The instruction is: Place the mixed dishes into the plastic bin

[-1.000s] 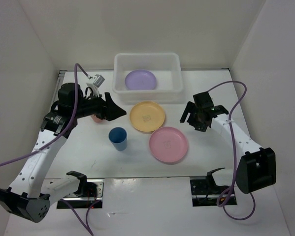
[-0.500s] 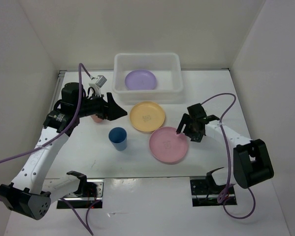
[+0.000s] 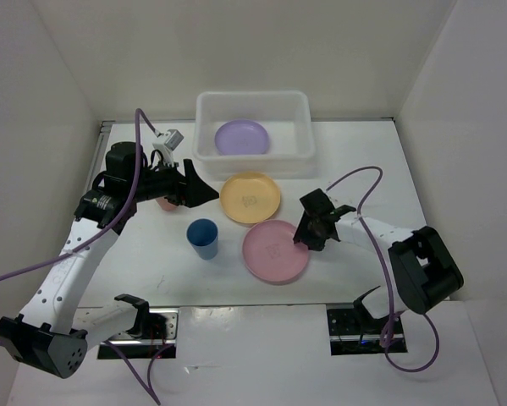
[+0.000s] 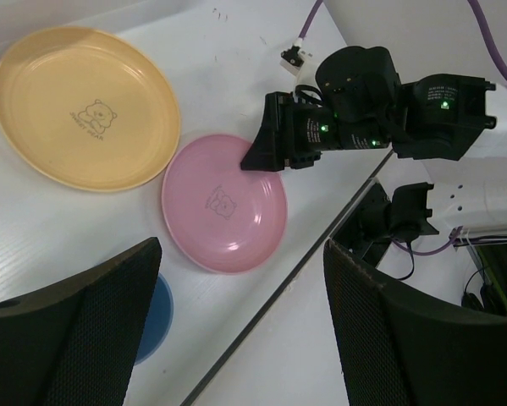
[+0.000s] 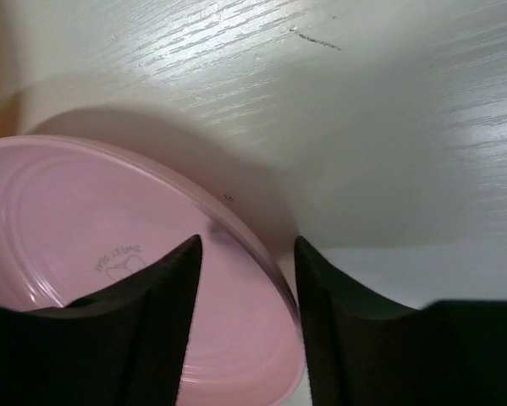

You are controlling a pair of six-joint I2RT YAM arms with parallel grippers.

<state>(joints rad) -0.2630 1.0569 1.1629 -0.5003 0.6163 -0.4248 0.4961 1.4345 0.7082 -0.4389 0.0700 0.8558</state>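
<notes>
Watching the pink-plate pickup, left to right.

- Left gripper (image 3: 204,193) is hovering toward the tabletop's left edge, jaws wide apart, nothing in them. Red cup (image 3: 162,204) is sitting mostly hidden under that arm.
- Blue cup (image 3: 203,238) is standing upright left of centre, toward the near edge, apart from everything else.
- Yellow plate (image 3: 250,198) is lying flat at centre, just in front of the plastic bin (image 3: 253,98), which is sitting at the middle of the far edge. Purple plate (image 3: 241,136) is already lying in the bin's left half.
- Pink plate (image 3: 275,250) is lying right of centre toward the near edge, close to the yellow one, apparently touching it.
- Right gripper (image 3: 308,228) is working at the pink plate's right rim. In the wrist view its fingers (image 5: 151,321) are standing partway apart, straddling the rim, one over the dish and one outside. I'm seeing a gap either side, so it's not pinching yet.

My take on doing this step well:
- Get the outer finger properly under the rim before closing. Slick shallow plastic is likely to skid across the tabletop instead.
- Bite deeper than the very lip.
- Lift the gripped edge first, then carry high over the yellow plate and the bin's near wall.
- Aim for the bin's right half, beside the purple plate.
</notes>
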